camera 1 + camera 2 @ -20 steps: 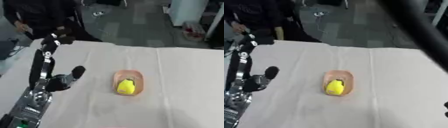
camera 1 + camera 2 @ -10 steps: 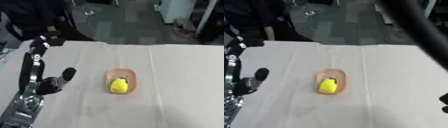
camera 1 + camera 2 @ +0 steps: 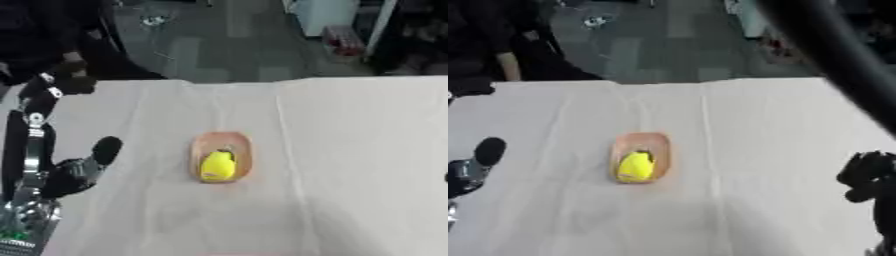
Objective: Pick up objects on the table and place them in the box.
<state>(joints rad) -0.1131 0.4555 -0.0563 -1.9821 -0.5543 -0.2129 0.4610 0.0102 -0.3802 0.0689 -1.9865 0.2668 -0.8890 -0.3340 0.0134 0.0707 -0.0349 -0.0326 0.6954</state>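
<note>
1. While the left hand [image 3: 66,84] sits raised at the table's [image 3: 350,150] far left edge, we cannot tell its finger state.
2. We see a yellow object [image 3: 217,166] inside a small pink box [image 3: 221,141], well right of that hand.
3. Right hand [image 3: 866,175] shows low at right, well apart from the box; fingers unclear.

Matt creased cloth on table [image 3: 350,150]

The bench [image 3: 350,150] has a pale cloth [image 3: 332,200] over it; a small pinkish box [image 3: 220,156] lies near the middle of the cloth.
</note>
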